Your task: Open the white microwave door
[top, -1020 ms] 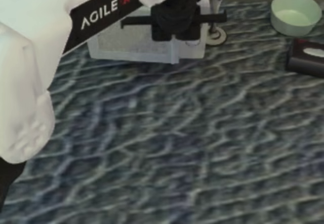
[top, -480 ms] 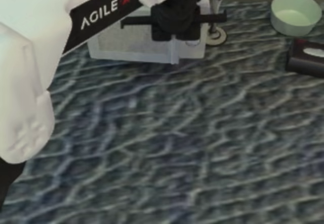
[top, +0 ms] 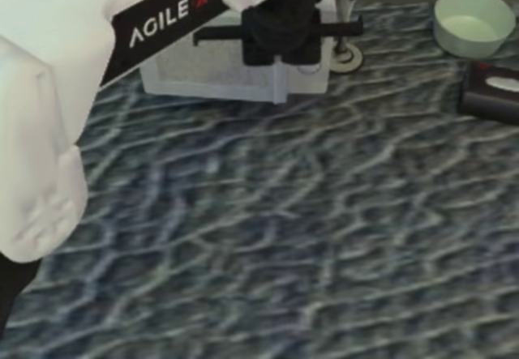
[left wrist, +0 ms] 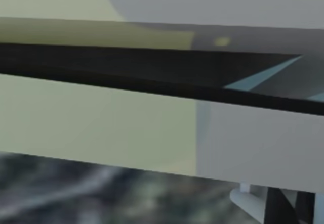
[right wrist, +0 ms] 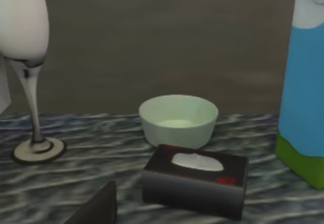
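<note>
The white microwave (top: 312, 79) stands at the table's back, mostly covered by my left arm. Its door (top: 207, 71), with a grey mesh window, lies flat against the front, and a pale upright handle (top: 280, 85) runs down the door's right edge. My left gripper (top: 280, 44) hangs right over that handle, against the microwave's front. The left wrist view is filled by the microwave's pale face (left wrist: 101, 118) and a dark seam, with the handle (left wrist: 248, 201) against the gripper's dark underside. My right gripper (right wrist: 98, 209) is out of the top view, parked low near the tissue box.
A pale green bowl (top: 474, 23) sits at the back right, with a dark tissue box (top: 491, 90) in front of it. A white stemmed object on a round foot (top: 346, 55) stands just right of the microwave. A blue and green carton (right wrist: 302, 92) is at the far right.
Almost nothing: the left gripper and the handle below it have shifted by a hair at the microwave's front. The door still lies flat.
</note>
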Robot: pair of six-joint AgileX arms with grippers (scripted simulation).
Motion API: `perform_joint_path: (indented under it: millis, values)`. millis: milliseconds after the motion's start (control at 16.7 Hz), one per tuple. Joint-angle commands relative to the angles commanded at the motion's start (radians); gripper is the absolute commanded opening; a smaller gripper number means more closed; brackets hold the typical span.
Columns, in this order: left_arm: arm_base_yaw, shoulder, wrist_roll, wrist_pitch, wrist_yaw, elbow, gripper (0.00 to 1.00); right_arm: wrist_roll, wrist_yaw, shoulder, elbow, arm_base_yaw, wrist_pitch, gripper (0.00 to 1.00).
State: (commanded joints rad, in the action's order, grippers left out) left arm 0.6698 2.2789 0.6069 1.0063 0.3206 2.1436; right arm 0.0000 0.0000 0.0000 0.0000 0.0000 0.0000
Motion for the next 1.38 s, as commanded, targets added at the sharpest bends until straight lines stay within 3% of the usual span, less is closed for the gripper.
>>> perform_joint_path:
  millis: [1380]
  values:
    - [-0.003,-0.108,-0.091,-0.099,-0.040,-0.180,0.00,0.000,0.000,0.000,0.000,0.000,0.000,1.00]
